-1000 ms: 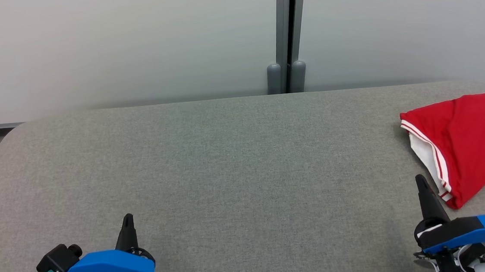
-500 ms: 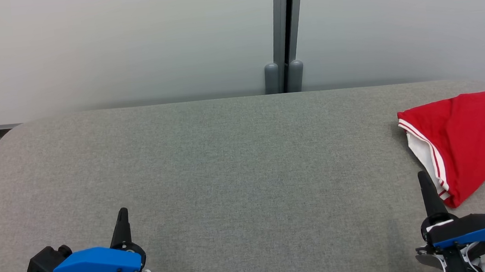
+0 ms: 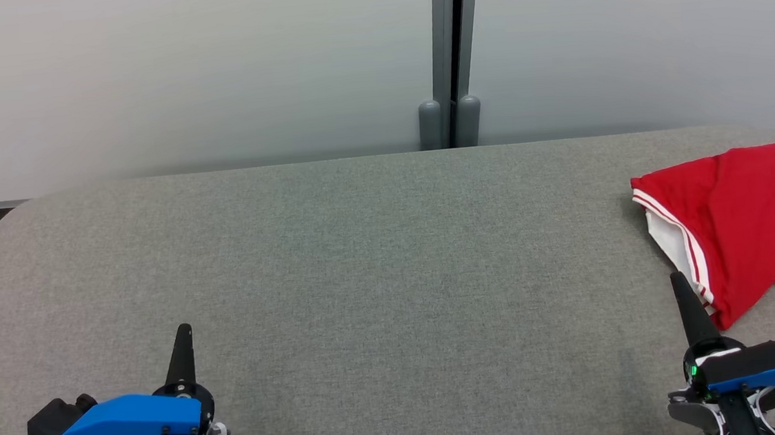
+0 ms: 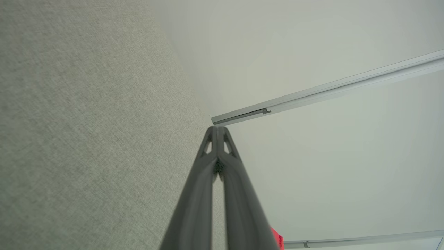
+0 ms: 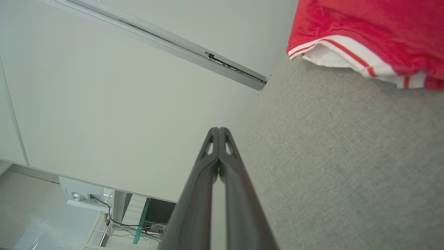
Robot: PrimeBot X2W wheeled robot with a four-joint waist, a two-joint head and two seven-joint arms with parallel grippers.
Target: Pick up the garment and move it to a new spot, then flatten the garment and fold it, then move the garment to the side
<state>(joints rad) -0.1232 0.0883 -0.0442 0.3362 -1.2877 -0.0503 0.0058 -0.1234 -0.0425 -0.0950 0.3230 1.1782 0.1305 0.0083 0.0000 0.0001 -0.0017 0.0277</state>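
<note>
The garment (image 3: 748, 224) is a crumpled red piece with a white, red-striped hem, lying at the far right of the grey fabric table (image 3: 377, 260); its hem also fills the top right of the right wrist view (image 5: 364, 31). My right gripper (image 3: 676, 280) is shut, empty, its tip just beside the garment's near hem. My left gripper (image 3: 184, 329) is shut and empty at the lower left, far from the garment. Both wrist views show the fingers pressed together (image 4: 218, 129) (image 5: 219, 130). A red sliver of garment (image 4: 277, 239) peeks out by the left fingers.
A pale partition wall with a grey vertical post (image 3: 447, 54) stands right behind the table. The table's rounded left corner (image 3: 7, 213) and right edge are near the frame borders. Wide bare grey surface lies between the two grippers.
The head camera has shifted slightly. Both grippers sit slightly higher in the picture than before, the left one also further left. The garment has not moved on the table.
</note>
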